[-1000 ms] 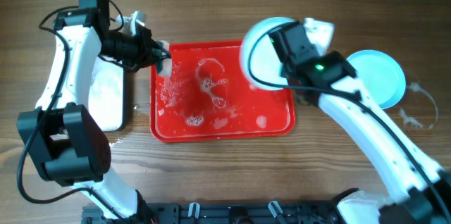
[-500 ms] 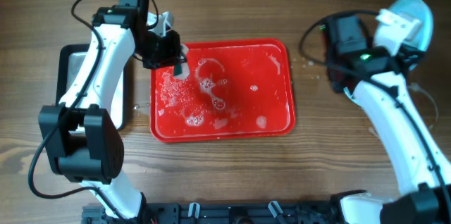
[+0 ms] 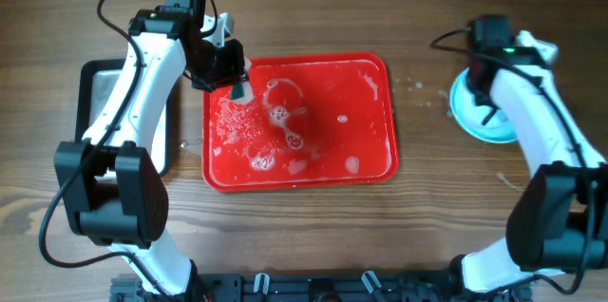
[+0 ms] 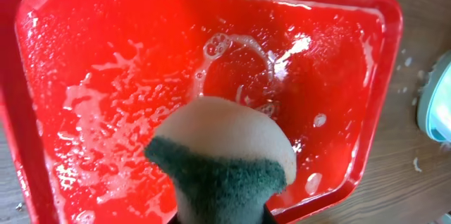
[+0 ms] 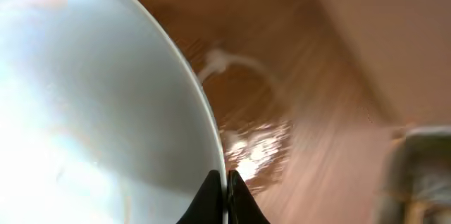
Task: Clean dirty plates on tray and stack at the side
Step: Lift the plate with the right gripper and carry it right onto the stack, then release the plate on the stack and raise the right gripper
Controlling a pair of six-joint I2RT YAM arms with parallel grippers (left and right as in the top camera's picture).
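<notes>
Left wrist: left jaws clamp sponge [image 4: 222, 146]; right wrist: right jaws pinch plate [image 5: 91, 97] rim.

No text, label, brand, number or sign can be read in any view. Nothing legible is seen on the red tray [image 3: 366, 141], the light-blue plate [image 3: 472, 118], the sponge [image 4: 225, 146] or the wooden bench [image 3: 313, 235].
</notes>
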